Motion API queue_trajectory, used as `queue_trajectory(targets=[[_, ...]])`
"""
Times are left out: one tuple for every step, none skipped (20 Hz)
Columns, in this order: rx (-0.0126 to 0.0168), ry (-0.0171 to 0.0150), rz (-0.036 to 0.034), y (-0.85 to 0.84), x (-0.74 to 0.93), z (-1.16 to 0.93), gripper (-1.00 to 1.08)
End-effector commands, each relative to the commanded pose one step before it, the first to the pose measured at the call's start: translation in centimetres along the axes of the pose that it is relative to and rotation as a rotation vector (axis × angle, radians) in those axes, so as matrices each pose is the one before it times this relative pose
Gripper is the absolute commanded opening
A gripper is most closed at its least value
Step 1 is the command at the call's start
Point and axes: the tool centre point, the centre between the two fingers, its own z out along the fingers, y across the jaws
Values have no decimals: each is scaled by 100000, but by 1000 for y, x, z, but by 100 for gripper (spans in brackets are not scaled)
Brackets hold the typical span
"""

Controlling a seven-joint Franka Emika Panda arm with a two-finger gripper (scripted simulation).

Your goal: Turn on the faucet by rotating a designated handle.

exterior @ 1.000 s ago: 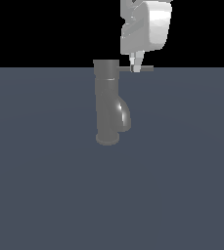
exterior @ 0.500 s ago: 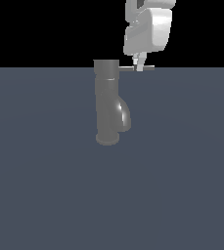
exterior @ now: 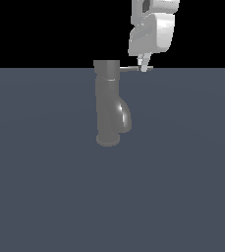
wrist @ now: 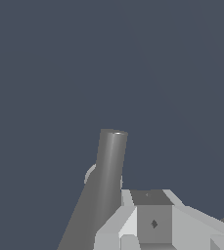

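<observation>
Pincer (exterior: 144, 67), aperture not discernible, now lower and touching the handle (exterior: 132, 68) near its free end, beside the cap of the faucet (exterior: 108, 106) standing on the desk (exterior: 182, 172); rotation already under way.

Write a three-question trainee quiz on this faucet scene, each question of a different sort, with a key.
1. True or false: the gripper is at the spout.
2. Toward which side of the exterior view does the handle stick out from the faucet? A) left B) right
3. Fill in: the faucet stands ____ on its round base.

Key: 1. False, it is at the handle, up by the top cap. 2. B. 3. Upright.
</observation>
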Motion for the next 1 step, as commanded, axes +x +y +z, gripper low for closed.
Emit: queue_trajectory(targets=[[175, 609, 3085, 195, 2230, 37, -100]])
